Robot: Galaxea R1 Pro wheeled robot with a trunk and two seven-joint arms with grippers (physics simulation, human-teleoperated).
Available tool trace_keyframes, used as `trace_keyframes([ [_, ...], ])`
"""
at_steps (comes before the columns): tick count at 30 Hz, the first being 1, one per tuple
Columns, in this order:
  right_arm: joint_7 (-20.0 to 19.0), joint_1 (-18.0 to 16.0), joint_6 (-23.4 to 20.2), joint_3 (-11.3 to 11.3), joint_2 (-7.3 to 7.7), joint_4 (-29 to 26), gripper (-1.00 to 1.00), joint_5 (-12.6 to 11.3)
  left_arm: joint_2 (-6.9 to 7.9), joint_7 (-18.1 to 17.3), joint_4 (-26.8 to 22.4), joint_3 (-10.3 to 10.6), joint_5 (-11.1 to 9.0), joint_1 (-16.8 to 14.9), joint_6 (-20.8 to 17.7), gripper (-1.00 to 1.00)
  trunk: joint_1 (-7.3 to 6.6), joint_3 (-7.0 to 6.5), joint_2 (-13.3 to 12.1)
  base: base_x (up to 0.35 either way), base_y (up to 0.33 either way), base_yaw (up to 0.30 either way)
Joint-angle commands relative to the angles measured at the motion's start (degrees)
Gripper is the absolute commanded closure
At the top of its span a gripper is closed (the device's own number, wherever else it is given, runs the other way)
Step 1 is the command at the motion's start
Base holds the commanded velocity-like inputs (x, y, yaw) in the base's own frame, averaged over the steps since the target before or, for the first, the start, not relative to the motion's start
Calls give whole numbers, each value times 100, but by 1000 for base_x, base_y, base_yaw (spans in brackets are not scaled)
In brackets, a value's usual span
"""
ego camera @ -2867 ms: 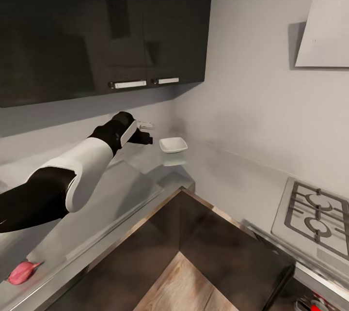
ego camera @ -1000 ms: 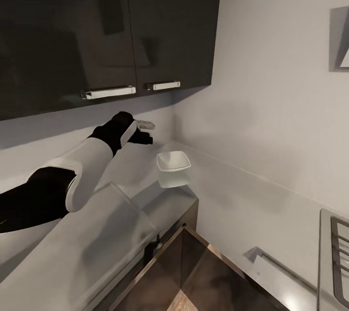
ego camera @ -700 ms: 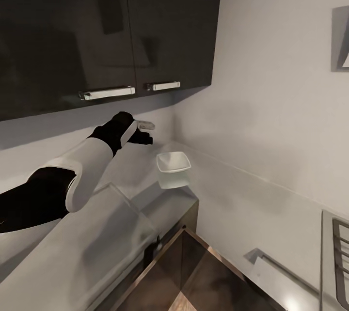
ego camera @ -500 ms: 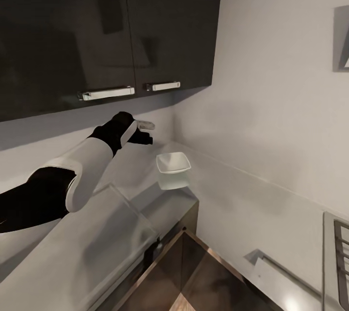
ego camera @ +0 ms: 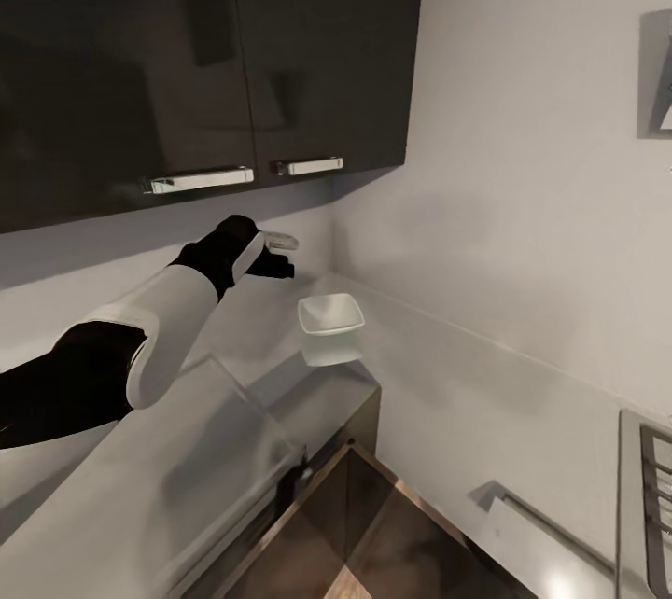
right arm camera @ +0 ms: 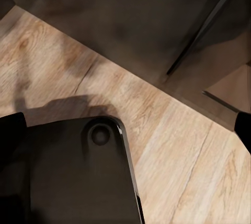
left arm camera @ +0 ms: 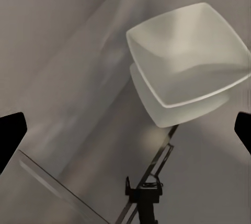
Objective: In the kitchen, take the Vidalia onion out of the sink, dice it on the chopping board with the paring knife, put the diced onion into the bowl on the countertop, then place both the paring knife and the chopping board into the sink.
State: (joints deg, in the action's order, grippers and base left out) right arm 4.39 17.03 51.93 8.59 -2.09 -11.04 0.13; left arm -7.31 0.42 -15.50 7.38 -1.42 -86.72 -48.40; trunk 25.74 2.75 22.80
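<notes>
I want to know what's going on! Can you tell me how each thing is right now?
bowl: upright on the countertop, empty
left gripper: open, holding nothing, beside the bowl
cupboard doors: shut
right gripper: open, empty, over wooden floor

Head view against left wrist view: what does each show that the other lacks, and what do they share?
Head view: the dark wall cabinets, the left arm reaching out with the left tool short of the bowl, and a hob further along.
Left wrist view: a close look into the bowl, which is empty, and the tool's dark fingertips wide apart, holding nothing.
Both: the white bowl on the grey countertop, with its reflection.
</notes>
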Motion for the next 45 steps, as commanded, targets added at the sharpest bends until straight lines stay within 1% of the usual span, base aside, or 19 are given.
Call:
trace_keyframes([
  [1, 27, 2, 2, -7, -2, -13, -100, 4, 4, 5, -5, 35, -16, -4, -24, -100, 4, 12, 12, 53, -92, 0],
  [12, 19, 2, 2, -7, -2, -13, -100, 4, 10, 5, -1, 35, -8, -4, -29, -100, 4, 12, 12, 39, -38, 0],
  [22, 18, 2, 2, -7, -2, -13, -100, 4, 10, 8, -10, 35, -7, -4, -29, -100, 4, 12, 12, 218, -118, 0],
  [35, 18, 2, 2, -7, -2, -13, -100, 4, 10, 9, 3, 35, -7, -5, -30, -100, 4, 12, 12, 27, -7, 0],
  [45, 19, 2, 2, -7, -2, -13, -100, 4, 10, 5, 3, 35, -7, -4, -30, -100, 4, 12, 12, 162, 15, 0],
])
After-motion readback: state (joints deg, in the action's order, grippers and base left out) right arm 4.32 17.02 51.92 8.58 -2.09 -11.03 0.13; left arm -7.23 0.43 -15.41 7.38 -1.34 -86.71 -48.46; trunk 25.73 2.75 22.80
